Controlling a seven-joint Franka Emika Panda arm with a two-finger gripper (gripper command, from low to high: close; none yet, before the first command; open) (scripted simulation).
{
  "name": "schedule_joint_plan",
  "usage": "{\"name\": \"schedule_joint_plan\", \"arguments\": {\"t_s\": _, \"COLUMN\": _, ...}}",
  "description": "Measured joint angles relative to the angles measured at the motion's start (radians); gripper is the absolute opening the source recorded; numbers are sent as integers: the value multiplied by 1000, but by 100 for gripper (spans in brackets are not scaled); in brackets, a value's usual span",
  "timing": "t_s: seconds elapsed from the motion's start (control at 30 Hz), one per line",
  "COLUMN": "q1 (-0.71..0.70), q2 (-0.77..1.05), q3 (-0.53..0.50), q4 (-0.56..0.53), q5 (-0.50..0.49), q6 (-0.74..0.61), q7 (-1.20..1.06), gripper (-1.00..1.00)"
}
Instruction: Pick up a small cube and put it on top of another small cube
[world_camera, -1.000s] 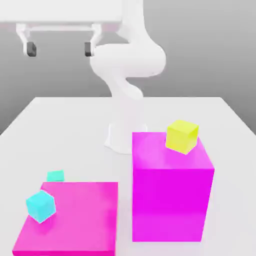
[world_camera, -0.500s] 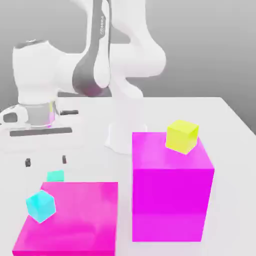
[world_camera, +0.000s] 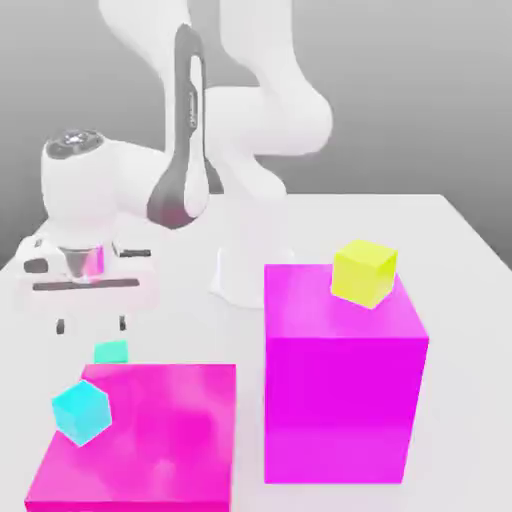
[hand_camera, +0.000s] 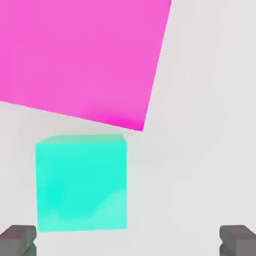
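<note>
The small cube (world_camera: 111, 351) is sea-green and rests on the white table, just behind the flat magenta slab (world_camera: 140, 440). My gripper (world_camera: 92, 324) hangs a little above it, open, with nothing between its fingers. In the hand view the small cube (hand_camera: 81, 183) lies beside the slab's corner (hand_camera: 80, 55), closer to one dark fingertip (hand_camera: 17, 240) than to the other, and the gripper (hand_camera: 127, 242) stands wide. The other small cube (world_camera: 364, 272), yellow, sits on top of the tall magenta block (world_camera: 340, 390) at the exterior view's right.
A lighter sky-cyan cube (world_camera: 81, 411) stands on the slab near its left edge. The arm's white base (world_camera: 245, 270) rises behind the tall block. The table (world_camera: 450, 260) spreads bare white towards the back and right.
The arm has swung down from high at the upper left. The hand now hangs low over the sea-green cube, fingers still apart. No cube has moved.
</note>
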Motion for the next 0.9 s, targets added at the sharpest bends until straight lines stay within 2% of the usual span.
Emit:
{"name": "schedule_joint_plan", "arguments": {"t_s": 0.2, "q1": 1, "q2": 65, "q3": 0, "q4": 11, "q5": -14, "q6": 34, "q7": 15, "gripper": 0}}
{"name": "schedule_joint_plan", "arguments": {"t_s": 0.43, "q1": -56, "q2": 138, "q3": 78, "q4": 14, "q5": 65, "q6": 86, "q7": -38, "gripper": 0}}
{"name": "schedule_joint_plan", "arguments": {"t_s": 0.7, "q1": -230, "q2": 194, "q3": 283, "q4": 15, "q5": 186, "q6": 144, "q7": -125, "gripper": 0}}
{"name": "schedule_joint_plan", "arguments": {"t_s": 0.9, "q1": -434, "q2": 217, "q3": 503, "q4": 14, "q5": 259, "q6": 186, "q7": -183, "gripper": 0}}
